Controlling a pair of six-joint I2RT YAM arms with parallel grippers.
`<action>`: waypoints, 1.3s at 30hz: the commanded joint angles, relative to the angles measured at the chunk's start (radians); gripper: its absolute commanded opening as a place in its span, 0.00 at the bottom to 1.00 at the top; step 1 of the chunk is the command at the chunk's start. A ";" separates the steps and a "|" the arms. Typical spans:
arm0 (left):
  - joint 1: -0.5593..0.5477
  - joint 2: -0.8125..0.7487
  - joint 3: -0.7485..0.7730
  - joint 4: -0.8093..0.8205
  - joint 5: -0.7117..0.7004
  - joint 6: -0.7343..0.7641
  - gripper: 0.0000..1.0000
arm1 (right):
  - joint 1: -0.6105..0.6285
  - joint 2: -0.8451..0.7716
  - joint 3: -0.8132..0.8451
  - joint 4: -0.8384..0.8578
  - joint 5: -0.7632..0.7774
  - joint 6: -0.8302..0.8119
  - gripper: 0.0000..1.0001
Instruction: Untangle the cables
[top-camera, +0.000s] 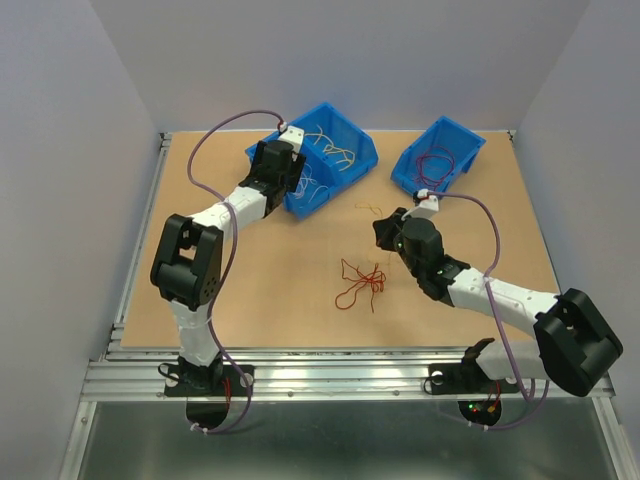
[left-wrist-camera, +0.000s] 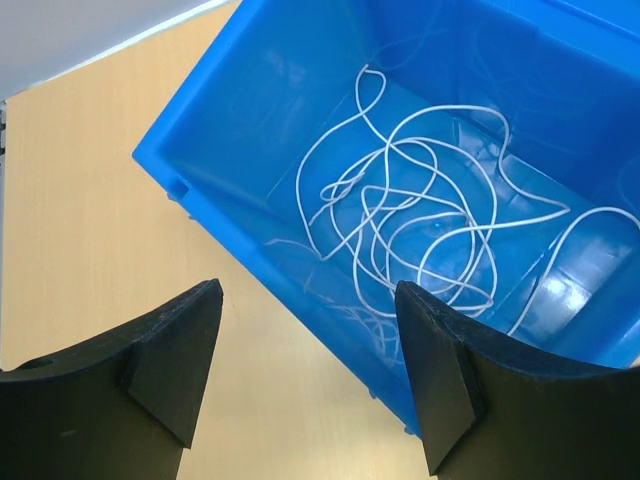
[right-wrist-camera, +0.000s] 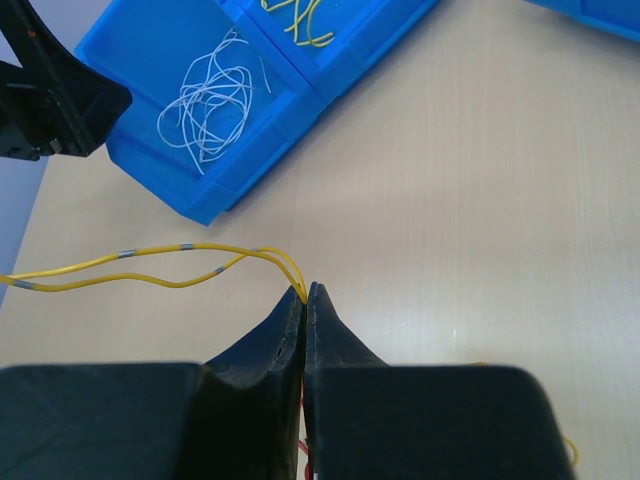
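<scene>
Lying nearest the arm bases on the tan tabletop (top-camera: 280, 300): a tangle of thin red cables (top-camera: 362, 283). Just beyond, right gripper (right-wrist-camera: 306, 292), jaws pinched together on thin yellow cables (right-wrist-camera: 150, 252). Farther, left gripper (left-wrist-camera: 310, 330), jaws wide apart, above curly white cables (left-wrist-camera: 420, 220) inside a blue plastic bin (left-wrist-camera: 250, 110). Blue plastic bin (top-camera: 470, 145) apart on the right holds more red wire (top-camera: 435, 160).

Blue bins: three, two side by side, one apart on the right. Arms: two, left arm (top-camera: 190, 262), right arm (top-camera: 500, 295). Loose red tangle (top-camera: 362, 283): one.
</scene>
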 joint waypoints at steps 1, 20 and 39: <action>-0.004 0.012 0.024 0.070 -0.039 -0.019 0.78 | -0.003 0.007 0.083 0.020 -0.032 -0.047 0.01; 0.052 -0.083 -0.106 0.160 -0.022 0.035 0.67 | -0.015 0.366 0.589 0.058 0.037 -0.288 0.01; 0.055 -0.282 -0.255 0.284 0.071 0.027 0.82 | -0.175 1.058 1.397 0.055 -0.005 -0.123 0.58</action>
